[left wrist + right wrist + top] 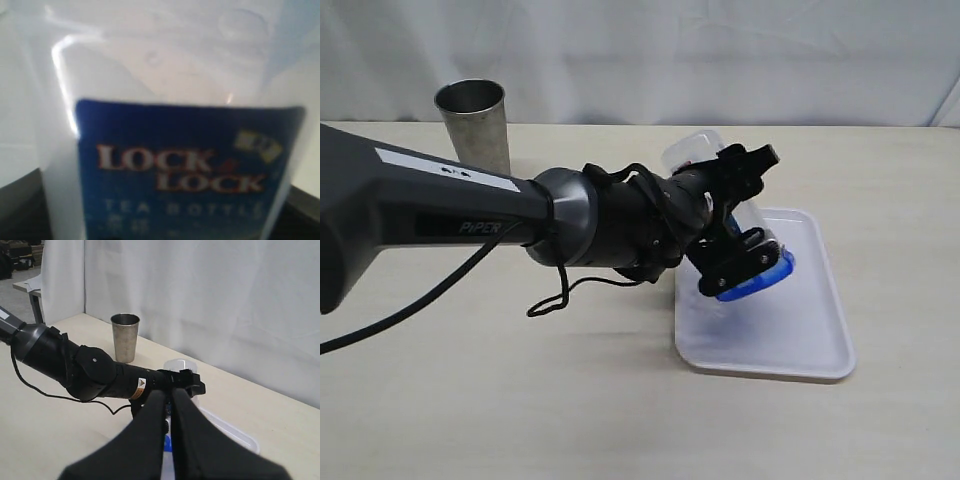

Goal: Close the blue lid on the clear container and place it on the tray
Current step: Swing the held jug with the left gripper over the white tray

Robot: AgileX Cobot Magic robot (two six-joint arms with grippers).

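Observation:
The clear container [688, 152] is tilted over the white tray [810, 340], and my left gripper [742, 212] is shut round its middle. The blue lid [757, 278] sits on the container's lower end, close to the tray floor; I cannot tell if it touches. In the left wrist view the container [165, 65] fills the frame, its blue printed label [185, 170] facing the camera. My right gripper [168, 395] is out of the exterior view. It hangs high over the table, its fingers nearly together with nothing between them, and looks toward the container [179, 365] and a sliver of blue lid [166, 445].
A grey steel cup [475, 125] stands upright at the back left of the wooden table, also seen as the cup [124, 337] in the right wrist view. The left arm [440, 215] and its loose black cable [555, 300] stretch across the table. A white curtain forms the back.

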